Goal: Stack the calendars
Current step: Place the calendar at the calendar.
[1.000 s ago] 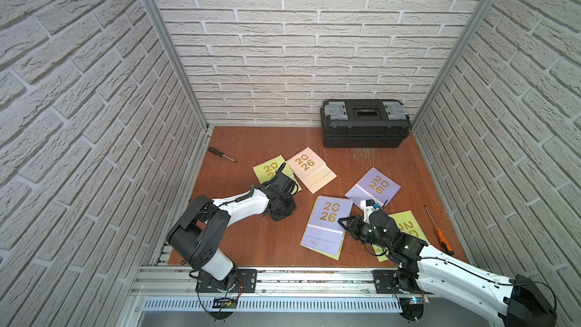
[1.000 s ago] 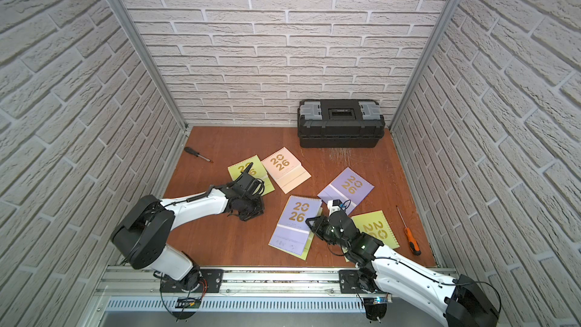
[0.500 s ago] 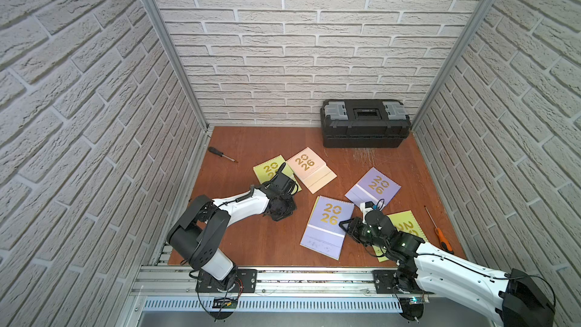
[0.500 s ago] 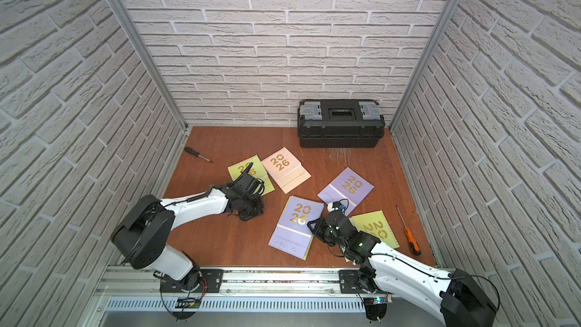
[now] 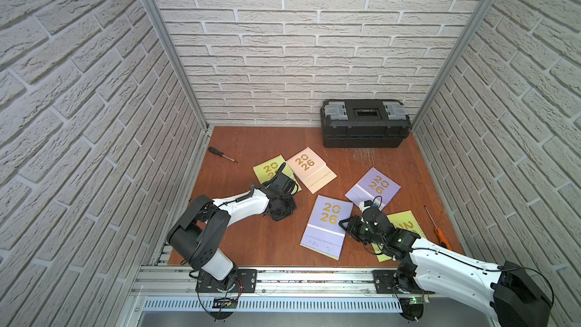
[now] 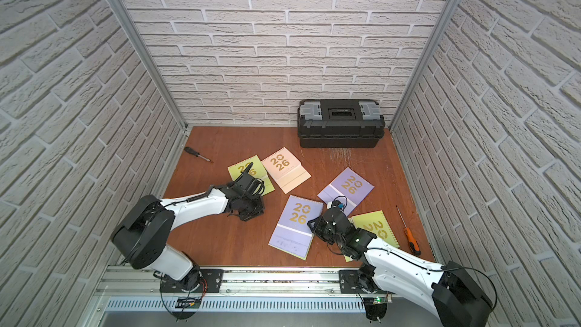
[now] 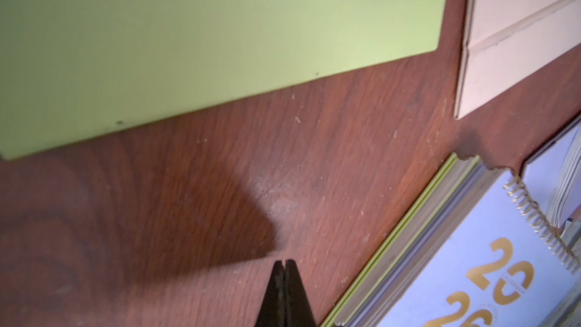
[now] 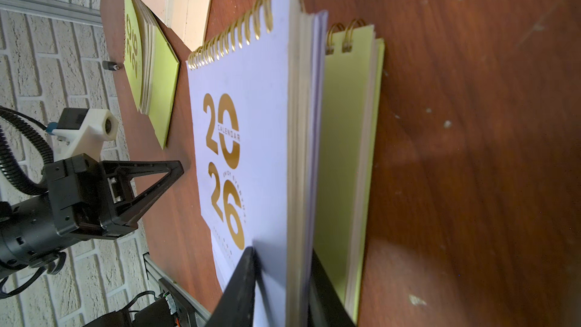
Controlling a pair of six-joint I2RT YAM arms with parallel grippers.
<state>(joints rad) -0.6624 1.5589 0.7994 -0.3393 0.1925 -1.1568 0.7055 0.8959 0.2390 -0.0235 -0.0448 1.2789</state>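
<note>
Five covers read plainly in both top views, scattered on the tabletop (image 5: 251, 240): the left green calendar (image 5: 265, 168), half under the left arm's wrist, the peach calendar (image 5: 309, 168) just beside it, the far lavender calendar (image 5: 374, 185), the near lavender calendar (image 5: 327, 225), and the right green calendar (image 5: 405, 223), partly hidden under the right arm. From up there the left hand (image 7: 284, 264) is buried beneath its own wrist. The left wrist view shows it pinched together over bare wood, with every calendar cut off at the frame. In the right wrist view the right hand (image 8: 283, 251) straddles the near lavender calendar's edge, one finger over the cover and one against the bottom green calendar (image 8: 342, 152) lying underneath. Whether they press I cannot tell.
</note>
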